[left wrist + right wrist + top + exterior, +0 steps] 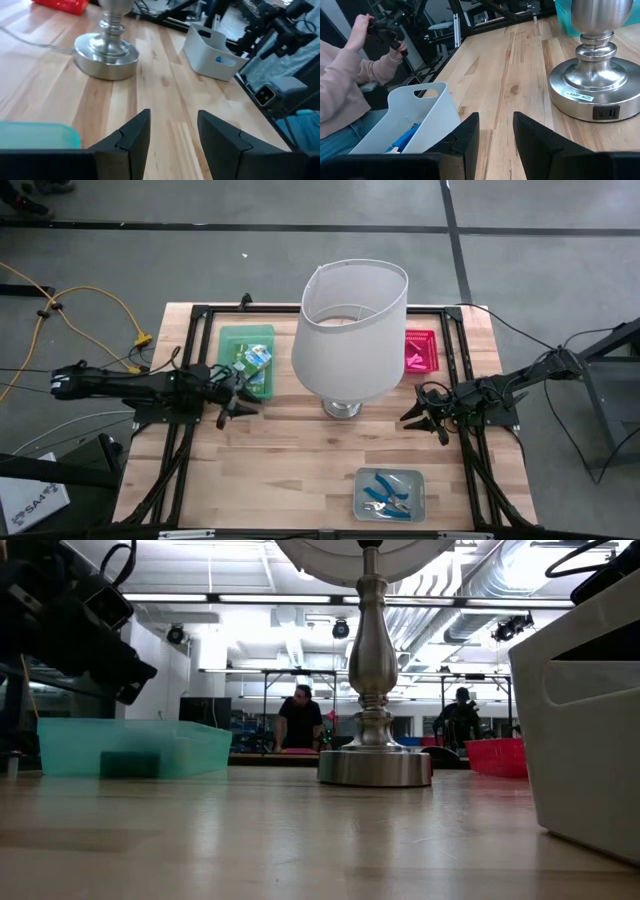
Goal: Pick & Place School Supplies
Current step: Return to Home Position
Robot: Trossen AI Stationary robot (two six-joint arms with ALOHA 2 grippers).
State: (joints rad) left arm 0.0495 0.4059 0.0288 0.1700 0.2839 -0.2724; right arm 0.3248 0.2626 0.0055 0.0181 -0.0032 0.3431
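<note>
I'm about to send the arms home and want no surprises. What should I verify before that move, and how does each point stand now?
1. Left gripper empty: ok, fingers apart, nothing between them.
2. Right gripper empty: ok, fingers apart, nothing between them.
3. Pink erasers inside the red tray: ok.
4. Blue-handled pliers inside the grey tray: ok.
5. Crayon boxes inside the green tray: ok.
6. No stray supplies under the lampshade: ok, none around the lamp base.
</note>
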